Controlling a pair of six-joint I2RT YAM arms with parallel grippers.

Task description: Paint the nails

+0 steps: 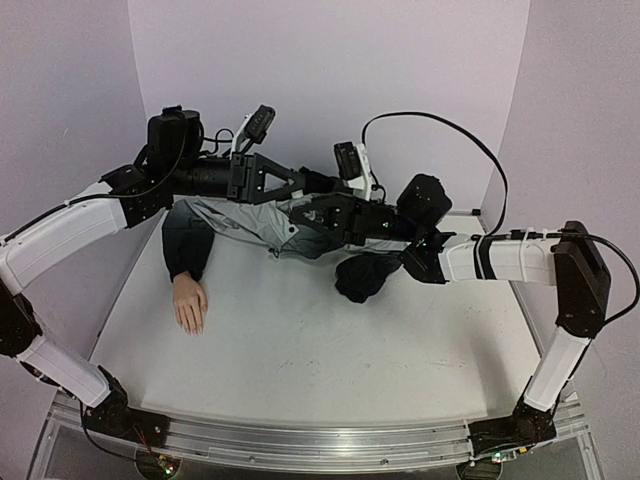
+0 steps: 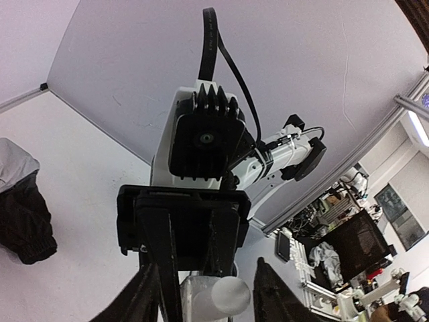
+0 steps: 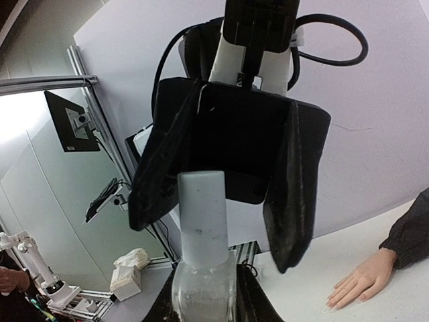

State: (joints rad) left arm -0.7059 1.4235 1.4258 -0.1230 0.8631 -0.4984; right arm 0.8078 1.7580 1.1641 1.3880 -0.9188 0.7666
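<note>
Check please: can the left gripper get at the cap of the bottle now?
Probably yes. The right gripper holds the bottle with its white cap bare, and the left gripper has its open fingers on either side of the cap, apart from it. Nothing lies between.

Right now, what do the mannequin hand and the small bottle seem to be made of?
Mannequin hand: probably soft plastic or silicone, matte; even pale skin tone without shine.
Bottle: likely clear glass, glossy; see-through, with highlights.
Its cap: looks matte white plastic.

Overhead view looks down from behind; wrist views — close-in — face each other, sharing the bottle [image 3: 203, 221].
</note>
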